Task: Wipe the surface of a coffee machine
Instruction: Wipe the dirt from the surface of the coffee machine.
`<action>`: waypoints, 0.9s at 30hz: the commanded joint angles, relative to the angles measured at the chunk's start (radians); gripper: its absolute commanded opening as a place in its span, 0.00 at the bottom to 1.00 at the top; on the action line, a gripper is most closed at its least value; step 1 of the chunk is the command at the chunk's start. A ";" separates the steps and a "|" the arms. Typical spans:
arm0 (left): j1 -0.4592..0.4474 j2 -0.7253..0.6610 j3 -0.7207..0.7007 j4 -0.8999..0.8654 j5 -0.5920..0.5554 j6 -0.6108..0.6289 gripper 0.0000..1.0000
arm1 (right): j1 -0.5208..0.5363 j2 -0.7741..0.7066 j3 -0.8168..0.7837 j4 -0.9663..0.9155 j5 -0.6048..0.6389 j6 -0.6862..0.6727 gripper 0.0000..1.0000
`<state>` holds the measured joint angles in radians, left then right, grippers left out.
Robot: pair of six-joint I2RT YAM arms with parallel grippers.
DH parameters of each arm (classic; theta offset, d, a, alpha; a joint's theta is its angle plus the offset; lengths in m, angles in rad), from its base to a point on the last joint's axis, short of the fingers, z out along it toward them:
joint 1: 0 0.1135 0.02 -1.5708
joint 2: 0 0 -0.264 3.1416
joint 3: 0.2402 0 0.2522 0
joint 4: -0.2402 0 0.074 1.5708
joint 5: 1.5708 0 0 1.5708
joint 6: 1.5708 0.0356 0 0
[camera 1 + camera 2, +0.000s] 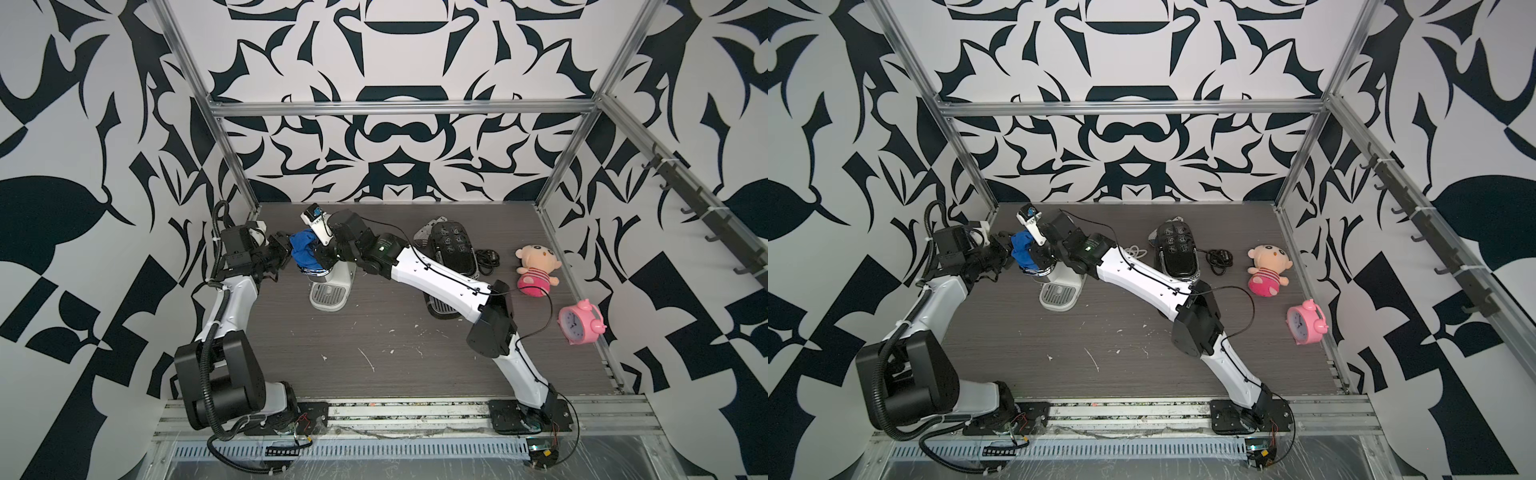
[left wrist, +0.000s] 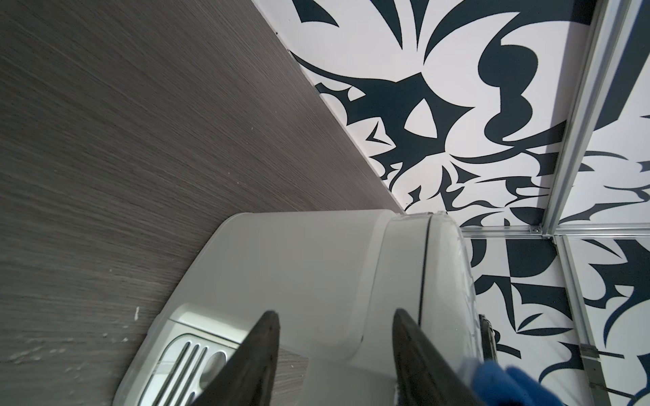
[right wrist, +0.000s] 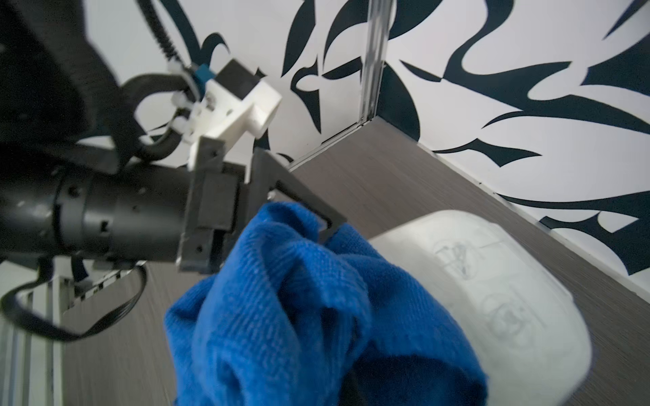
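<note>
A glossy black unit (image 1: 453, 245) with round buttons lies at the back of the grey wood-grain table (image 1: 374, 345), with a coiled cable (image 1: 488, 257) just beside it. A soft doll (image 1: 534, 270) and a pink clock (image 1: 579, 322) sit toward the right edge. All of these are well apart from the machine (image 1: 336, 280). The right arm (image 1: 436, 270) stretches across the black unit and hides part of it. White scuffs fleck the front of the table.

The machine is smooth pale plastic with rounded corners and a slotted metal drip tray (image 1: 328, 296) at its foot. It stands upright at the back left. The cloth (image 1: 302, 251) is blue, ribbed and bunched into folds over the machine's top.

The right claw (image 1: 319, 261) is closed on the cloth, its fingers buried in the folds. The left claw (image 2: 336, 313) sits at the machine's left side with its jaws partly apart, the pale body showing between its dark, tapered fingers (image 2: 260, 351). One finger touches the cloth. I cannot tell whether they press the machine.
</note>
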<state>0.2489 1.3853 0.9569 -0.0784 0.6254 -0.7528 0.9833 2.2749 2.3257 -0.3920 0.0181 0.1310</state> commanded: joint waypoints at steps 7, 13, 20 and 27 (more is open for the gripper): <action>0.002 0.006 -0.010 0.043 0.026 -0.035 0.56 | -0.069 0.027 -0.002 0.017 0.220 0.246 0.00; -0.017 0.016 0.003 0.065 0.044 -0.048 0.56 | -0.063 -0.061 -0.160 0.103 0.148 0.339 0.00; -0.018 0.025 0.010 0.077 0.051 -0.067 0.55 | 0.025 -0.196 -0.353 0.205 0.098 0.211 0.00; -0.019 0.036 0.022 0.081 0.054 -0.074 0.55 | 0.072 -0.227 -0.437 0.200 0.043 0.118 0.00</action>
<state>0.2310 1.4052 0.9577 -0.0189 0.6640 -0.8162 1.0431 2.0579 1.9171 -0.1543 0.1280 0.3046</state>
